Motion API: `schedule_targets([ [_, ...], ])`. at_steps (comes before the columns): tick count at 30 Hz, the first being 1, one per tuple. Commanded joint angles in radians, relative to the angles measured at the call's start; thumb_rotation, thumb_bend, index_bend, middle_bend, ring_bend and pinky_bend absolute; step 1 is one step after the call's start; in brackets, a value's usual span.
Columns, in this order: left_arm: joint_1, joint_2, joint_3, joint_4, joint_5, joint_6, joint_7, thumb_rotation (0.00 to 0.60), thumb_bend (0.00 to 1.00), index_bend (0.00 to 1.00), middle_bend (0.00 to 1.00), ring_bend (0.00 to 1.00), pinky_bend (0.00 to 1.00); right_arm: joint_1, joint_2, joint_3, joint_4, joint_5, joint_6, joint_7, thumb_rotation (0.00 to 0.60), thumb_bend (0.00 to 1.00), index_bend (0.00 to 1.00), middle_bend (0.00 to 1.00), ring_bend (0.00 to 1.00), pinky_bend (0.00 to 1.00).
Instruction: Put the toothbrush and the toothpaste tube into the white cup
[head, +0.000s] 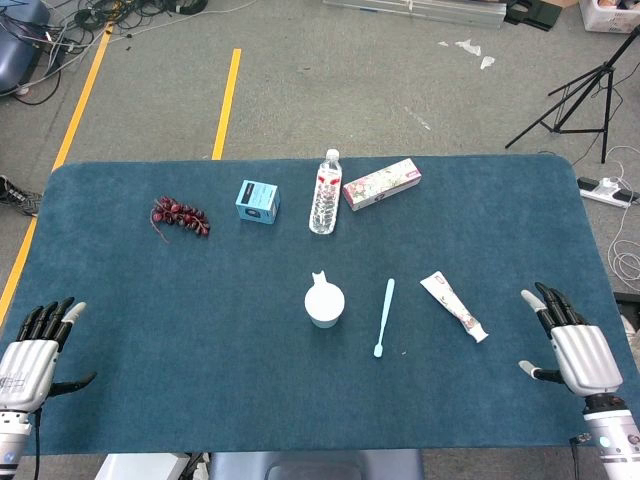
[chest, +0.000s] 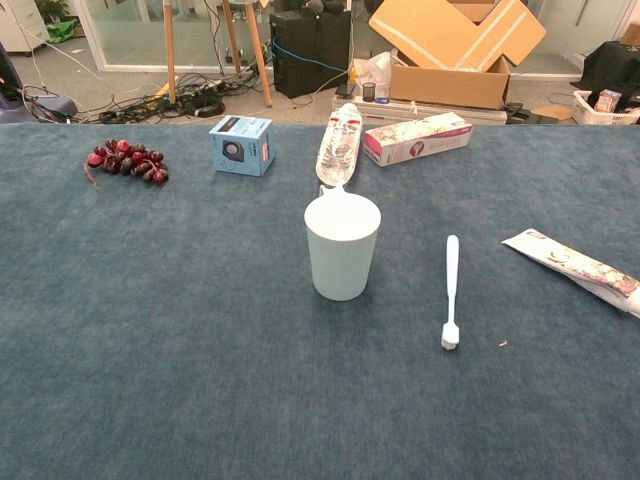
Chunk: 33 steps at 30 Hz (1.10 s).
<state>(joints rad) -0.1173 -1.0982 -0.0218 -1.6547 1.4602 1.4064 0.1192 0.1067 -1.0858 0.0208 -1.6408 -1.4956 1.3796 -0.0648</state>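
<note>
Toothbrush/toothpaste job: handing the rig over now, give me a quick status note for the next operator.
Left robot hand: open, holds nothing, at the near left table edge.
Right robot hand: open, holds nothing, at the near right edge.
White cup: upright mid-table, nothing visible in it.
Toothbrush: flat on the cloth just right of the cup, bristle end toward the robot.
Toothpaste tube: flat, further right, nearest the right robot hand.
Done: nothing yet.
Left: both items into the cup.

White cup (chest: 342, 246) upright at table centre, pale toothbrush (chest: 451, 290) flat beside it, patterned toothpaste tube (chest: 574, 267) lying farther right
</note>
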Motion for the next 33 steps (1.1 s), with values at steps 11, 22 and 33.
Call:
schedule_targets([
  [11,-0.005,-0.009,-0.001,0.017,-0.039,-0.033,-0.003,0.6,0.0,0.0,0.08,0.04,0.0,0.014,-0.009,0.019,0.017,0.022,-0.014,0.024,0.6,0.0,0.07,0.08,0.01,0.3],
  [22,-0.003,0.0,-0.003,0.008,-0.021,-0.013,-0.018,0.6,0.0,0.0,0.08,0.04,0.02,0.167,0.095,0.032,-0.061,0.002,-0.233,-0.086,0.6,0.0,0.15,0.31,0.21,0.43],
  [33,0.002,0.005,-0.006,0.012,-0.031,-0.008,-0.025,0.6,0.0,0.03,0.09,0.04,0.03,0.35,0.111,0.061,-0.106,0.042,-0.486,-0.129,0.6,0.01,0.2,0.18,0.13,0.34],
])
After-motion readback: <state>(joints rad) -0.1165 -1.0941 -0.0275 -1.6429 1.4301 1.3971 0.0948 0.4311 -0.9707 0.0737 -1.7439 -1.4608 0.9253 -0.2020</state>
